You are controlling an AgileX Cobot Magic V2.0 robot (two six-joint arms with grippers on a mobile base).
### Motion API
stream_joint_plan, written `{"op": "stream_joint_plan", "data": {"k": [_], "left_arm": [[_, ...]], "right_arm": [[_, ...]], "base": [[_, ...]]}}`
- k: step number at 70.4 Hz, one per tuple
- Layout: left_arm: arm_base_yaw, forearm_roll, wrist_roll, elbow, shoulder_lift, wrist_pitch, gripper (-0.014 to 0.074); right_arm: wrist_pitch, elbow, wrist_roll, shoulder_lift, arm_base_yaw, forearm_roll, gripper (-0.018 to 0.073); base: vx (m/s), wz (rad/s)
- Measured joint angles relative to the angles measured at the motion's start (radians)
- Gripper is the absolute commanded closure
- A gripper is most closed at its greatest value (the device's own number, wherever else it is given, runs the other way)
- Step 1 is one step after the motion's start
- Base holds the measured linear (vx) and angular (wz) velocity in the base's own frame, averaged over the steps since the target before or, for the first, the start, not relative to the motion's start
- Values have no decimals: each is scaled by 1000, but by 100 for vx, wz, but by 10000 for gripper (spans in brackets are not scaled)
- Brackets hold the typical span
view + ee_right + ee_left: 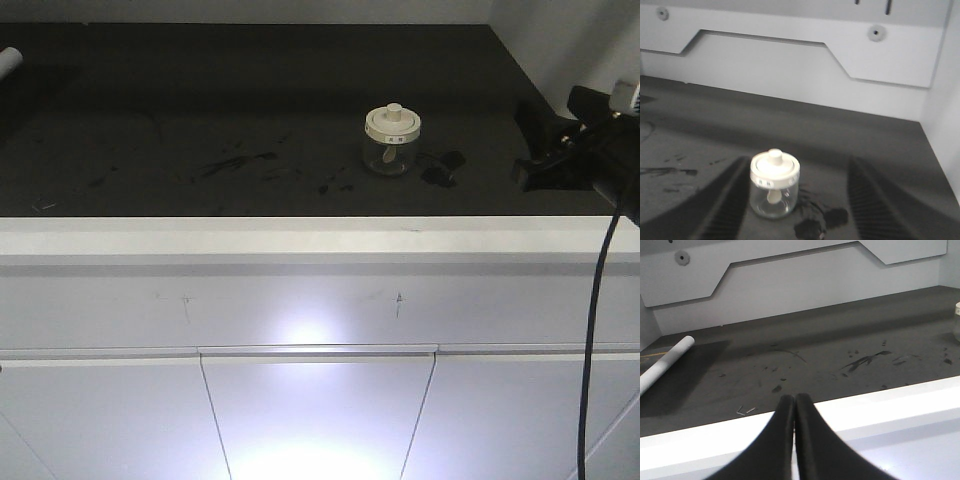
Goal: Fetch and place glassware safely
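Note:
The glassware, a small clear jar [392, 140] with a cream-white lid and knob, stands upright on the dark countertop [200, 120], right of centre. In the right wrist view the jar [774, 185] stands between my right gripper's wide-open fingers, closer to the left finger [727, 200], untouched. My right gripper [525, 143] hovers to the jar's right in the front view, open and empty. My left gripper [794, 401] is shut and empty over the counter's white front edge [880, 405]. The jar's edge shows at the far right of the left wrist view [957, 315].
A white tube [665, 365] lies at the far left of the counter [8, 62]. A dark blotch [815, 222] sits just right of the jar. White walls close the back and right side [940, 140]. A black cable [595, 330] hangs at the right.

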State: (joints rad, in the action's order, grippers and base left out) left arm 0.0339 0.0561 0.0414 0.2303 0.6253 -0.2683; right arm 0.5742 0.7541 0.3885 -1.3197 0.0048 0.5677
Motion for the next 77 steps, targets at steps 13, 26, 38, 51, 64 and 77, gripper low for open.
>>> {"op": "stream_joint_plan", "data": {"k": [13, 26, 38, 51, 64, 77], "left_arm": [[0, 0, 0, 0, 0, 1, 603], [0, 0, 0, 0, 0, 2, 603], [0, 0, 0, 0, 0, 10, 603], [0, 0, 0, 0, 0, 55, 603], [0, 0, 0, 0, 0, 68, 603], [0, 0, 0, 0, 0, 68, 603]], "right_arm": [[6, 130, 63, -130, 0, 42, 46], [19, 280, 119, -292, 0, 110, 46], [44, 441, 212, -455, 0, 216, 46], [43, 625, 293, -603, 30, 315, 46], [-28, 820, 313, -746, 103, 341, 46], [-76, 956, 336, -871, 119, 322, 46]], "base": [[0, 0], [0, 0], [0, 0], [0, 0], [0, 0], [0, 0]]}}
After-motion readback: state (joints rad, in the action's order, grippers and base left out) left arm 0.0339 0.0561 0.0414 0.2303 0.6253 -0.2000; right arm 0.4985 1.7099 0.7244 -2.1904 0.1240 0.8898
